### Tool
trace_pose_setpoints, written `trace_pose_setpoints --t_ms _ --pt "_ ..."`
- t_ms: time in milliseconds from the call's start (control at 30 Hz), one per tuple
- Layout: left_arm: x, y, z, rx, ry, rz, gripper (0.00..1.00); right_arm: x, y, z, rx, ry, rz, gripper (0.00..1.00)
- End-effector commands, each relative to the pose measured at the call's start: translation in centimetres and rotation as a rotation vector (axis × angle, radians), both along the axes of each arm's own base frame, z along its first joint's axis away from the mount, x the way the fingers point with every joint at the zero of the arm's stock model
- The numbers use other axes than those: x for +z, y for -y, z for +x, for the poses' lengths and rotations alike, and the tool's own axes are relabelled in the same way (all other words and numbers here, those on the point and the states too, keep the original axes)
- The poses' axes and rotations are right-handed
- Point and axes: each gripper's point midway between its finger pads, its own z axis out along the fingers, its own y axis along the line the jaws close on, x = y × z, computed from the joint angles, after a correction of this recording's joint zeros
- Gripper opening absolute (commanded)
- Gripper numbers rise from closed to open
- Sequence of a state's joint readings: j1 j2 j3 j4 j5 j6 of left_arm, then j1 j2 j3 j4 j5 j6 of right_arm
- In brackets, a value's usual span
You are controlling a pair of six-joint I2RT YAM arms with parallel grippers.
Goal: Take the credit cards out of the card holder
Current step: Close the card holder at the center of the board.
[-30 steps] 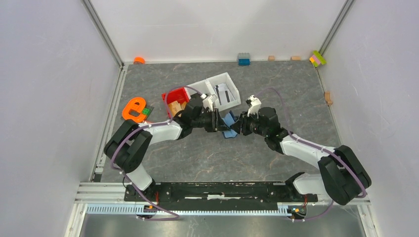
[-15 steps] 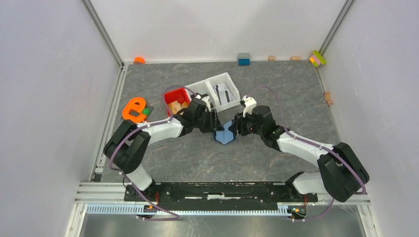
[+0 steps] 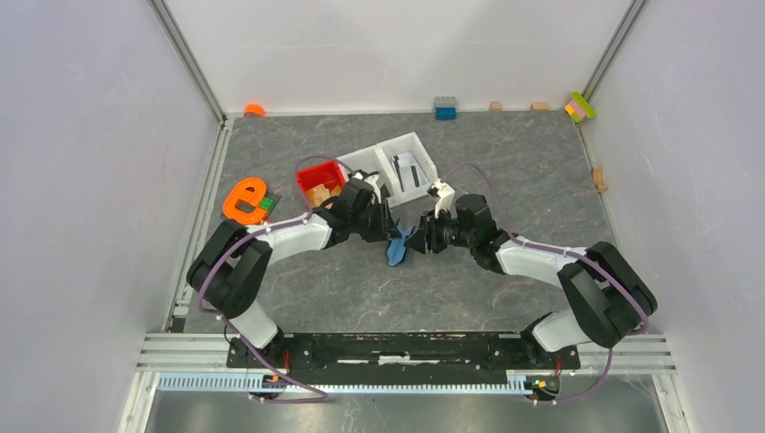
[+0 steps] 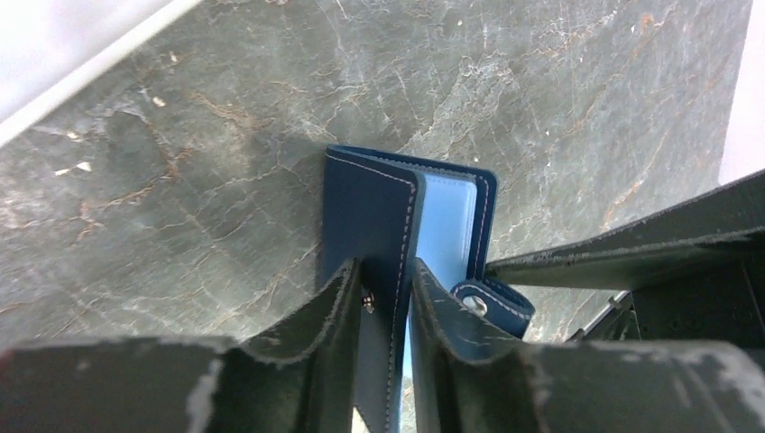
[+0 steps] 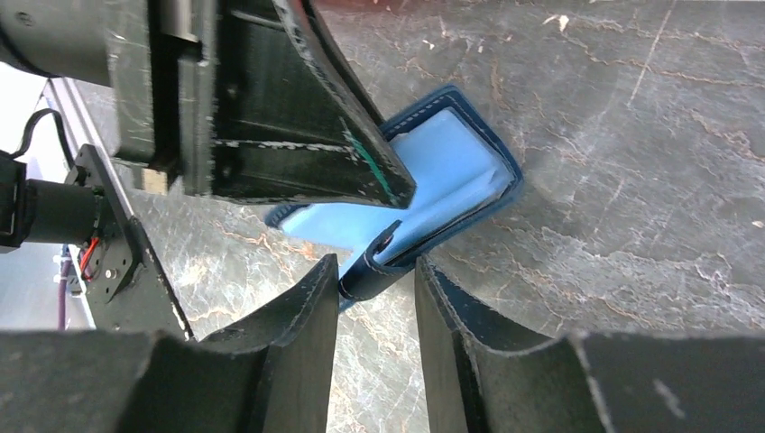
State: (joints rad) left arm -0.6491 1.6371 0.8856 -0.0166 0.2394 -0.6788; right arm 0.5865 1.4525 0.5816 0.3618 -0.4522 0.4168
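The navy-blue card holder [image 3: 396,249] hangs open between my two grippers at mid-table, its light blue inside [image 5: 433,176] showing. My left gripper [image 3: 389,231] is shut on one navy cover [image 4: 370,212], jaws either side of the stitched edge. My right gripper [image 3: 418,238] is part open at the other edge by the strap tab [image 5: 372,273]; the tab also shows in the left wrist view [image 4: 494,304]. No card shows inside the holder. Grey and dark credit cards [image 3: 407,169] lie in the right compartment of the white tray [image 3: 424,150].
A red bin [image 3: 317,170] with brown pieces stands left of the white tray, close behind my left arm. An orange item [image 3: 245,199] lies at the left. Small blocks [image 3: 445,107] line the back wall, and coloured ones [image 3: 579,106] sit at the right corner.
Both grippers have moved left and nearer with the holder between them. The holder has turned more edge-on to the top view and hangs lower.
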Motion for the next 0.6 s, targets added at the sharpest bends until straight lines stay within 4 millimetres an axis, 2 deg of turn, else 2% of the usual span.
trace_pose_setpoints --t_ms 0,100,133,300,367,433,567 --pt "0.5 2.2 0.1 -0.092 -0.006 -0.069 0.25 1.8 -0.9 0.0 0.031 0.052 0.066 0.4" --pt "-0.1 3.3 -0.5 -0.137 -0.058 -0.102 0.1 1.8 -0.4 0.3 0.001 0.061 0.047 0.39" --pt "-0.2 3.6 -0.6 -0.145 -0.068 -0.118 0.08 1.8 -0.3 0.4 -0.01 0.063 0.039 0.39" --pt "-0.6 5.1 -1.5 -0.188 -0.138 -0.207 0.07 1.5 0.0 0.6 -0.025 0.06 0.024 0.35" --pt "-1.4 5.0 -1.4 -0.181 -0.157 -0.188 0.16 1.0 0.2 0.7 -0.034 0.05 0.002 0.34" --pt "-2.1 4.4 -1.0 -0.159 -0.154 -0.133 0.3 0.5 0.4 1.0 -0.043 0.038 -0.028 0.34" --pt "-1.5 2.5 -0.1 -0.098 -0.084 -0.029 0.42 -0.3 0.5 1.2 -0.046 0.015 -0.06 0.37"
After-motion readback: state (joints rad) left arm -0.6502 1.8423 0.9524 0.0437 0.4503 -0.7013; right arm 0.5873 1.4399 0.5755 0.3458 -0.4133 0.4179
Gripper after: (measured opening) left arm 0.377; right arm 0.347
